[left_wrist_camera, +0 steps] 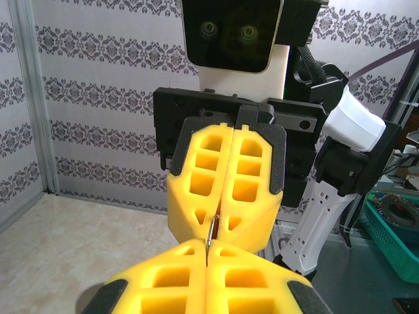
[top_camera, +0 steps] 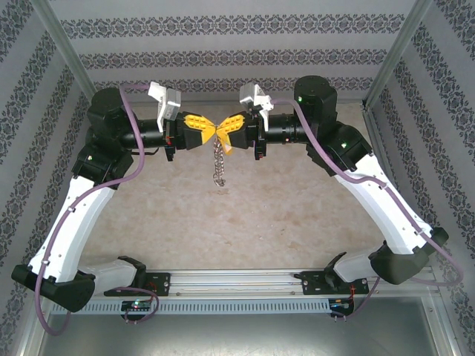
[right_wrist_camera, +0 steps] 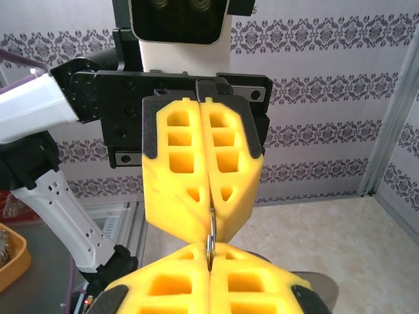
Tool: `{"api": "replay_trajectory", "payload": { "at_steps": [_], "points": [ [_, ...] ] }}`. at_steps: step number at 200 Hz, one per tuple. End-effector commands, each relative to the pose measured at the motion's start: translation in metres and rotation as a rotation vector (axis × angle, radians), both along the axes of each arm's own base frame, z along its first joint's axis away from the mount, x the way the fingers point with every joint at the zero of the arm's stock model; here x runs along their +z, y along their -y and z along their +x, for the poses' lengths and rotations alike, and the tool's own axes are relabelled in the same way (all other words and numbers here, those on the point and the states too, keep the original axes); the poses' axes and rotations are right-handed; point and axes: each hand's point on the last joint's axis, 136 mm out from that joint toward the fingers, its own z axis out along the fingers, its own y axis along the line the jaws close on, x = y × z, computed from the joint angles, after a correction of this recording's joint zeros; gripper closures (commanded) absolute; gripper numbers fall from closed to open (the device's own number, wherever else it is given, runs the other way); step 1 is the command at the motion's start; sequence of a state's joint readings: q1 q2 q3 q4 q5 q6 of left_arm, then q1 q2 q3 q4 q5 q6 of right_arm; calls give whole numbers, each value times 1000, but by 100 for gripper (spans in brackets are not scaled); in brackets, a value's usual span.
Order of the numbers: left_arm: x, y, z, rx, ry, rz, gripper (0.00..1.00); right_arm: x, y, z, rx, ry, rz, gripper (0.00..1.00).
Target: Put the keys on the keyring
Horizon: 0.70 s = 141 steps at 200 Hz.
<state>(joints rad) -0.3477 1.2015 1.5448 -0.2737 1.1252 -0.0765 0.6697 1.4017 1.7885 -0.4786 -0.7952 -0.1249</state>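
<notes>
Left hand (top_camera: 211, 134), right hand (top_camera: 227, 133) pinching keyring (right_wrist_camera: 211, 239), keys (top_camera: 220, 167) hanging vertically

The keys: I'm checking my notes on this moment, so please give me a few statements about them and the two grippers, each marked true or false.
1. The keys hang in a string below the spot where the two grippers meet. True.
2. The left gripper stands wide open. False: its yellow fingers are shut, pinching the keyring.
3. The right gripper is shut and faces the left gripper tip to tip. True.
4. The grippers are at opposite sides of the table. False: they meet at its far middle.
</notes>
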Motion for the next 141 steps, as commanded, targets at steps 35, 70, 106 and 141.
{"api": "replay_trajectory", "payload": {
  "at_steps": [35, 70, 106, 141],
  "points": [
    [-19, -12, -2, 107, 90, 182, 69, -26, 6, 11, -96, 187, -226, 100],
    [-38, -15, -3, 135, 99, 287, 68, -43, 4, 8, -72, 233, -337, 100],
    [-54, -13, -4, 133, 112, 375, 68, -58, 2, 3, -22, 259, -431, 100],
    [-61, -10, -5, 121, 108, 399, 68, -54, 0, -3, 5, 261, -414, 100]
  ]
}}
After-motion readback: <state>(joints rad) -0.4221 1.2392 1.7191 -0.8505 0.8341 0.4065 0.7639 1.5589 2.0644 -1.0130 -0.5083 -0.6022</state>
